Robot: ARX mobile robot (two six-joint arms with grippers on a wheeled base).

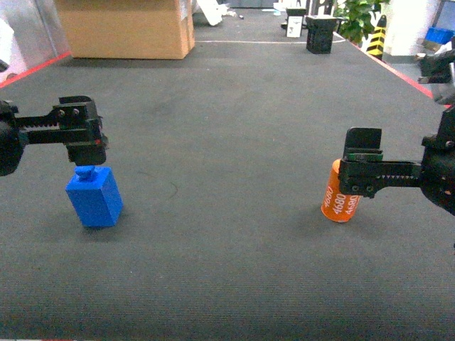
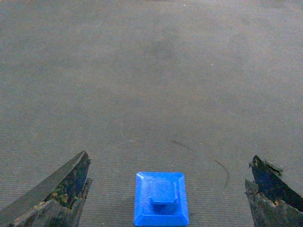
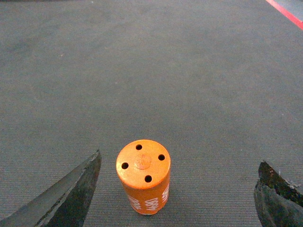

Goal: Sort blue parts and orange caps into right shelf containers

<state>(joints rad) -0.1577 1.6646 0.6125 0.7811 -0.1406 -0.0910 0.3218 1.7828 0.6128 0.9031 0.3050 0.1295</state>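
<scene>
Blue rectangular plastic part with a small knob on top (image 1: pixel 94 196): upright on the dark grey ribbed floor mat (image 1: pixel 227 142), directly under the left claw (image 1: pixel 84 145), which is spread wide and centred over it. Orange cylindrical plastic cap with white numerals (image 1: pixel 341 192): upright, long axis vertical, just below the right claw (image 1: pixel 362 169), likewise spread, nothing held. Each arm nearest its own item; no obstruction between. Beyond: brown cardboard box (image 1: pixel 128 27). The blue shelf containers are visible in the right background.
</scene>
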